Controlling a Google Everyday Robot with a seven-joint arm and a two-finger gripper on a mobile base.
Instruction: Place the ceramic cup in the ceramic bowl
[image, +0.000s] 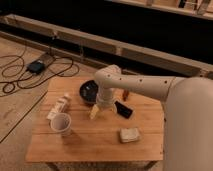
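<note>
The white ceramic cup stands upright on the left part of the wooden table, its mouth facing up. The black ceramic bowl sits at the back middle of the table, partly hidden by my arm. My gripper points down between them, just in front of the bowl and to the right of and behind the cup. It touches neither, and nothing shows in it.
A white labelled bottle lies on its side just behind the cup. A flat black phone-like object lies right of the gripper. A pale sponge-like block sits at the front right. Cables and a small box lie on the floor to the left.
</note>
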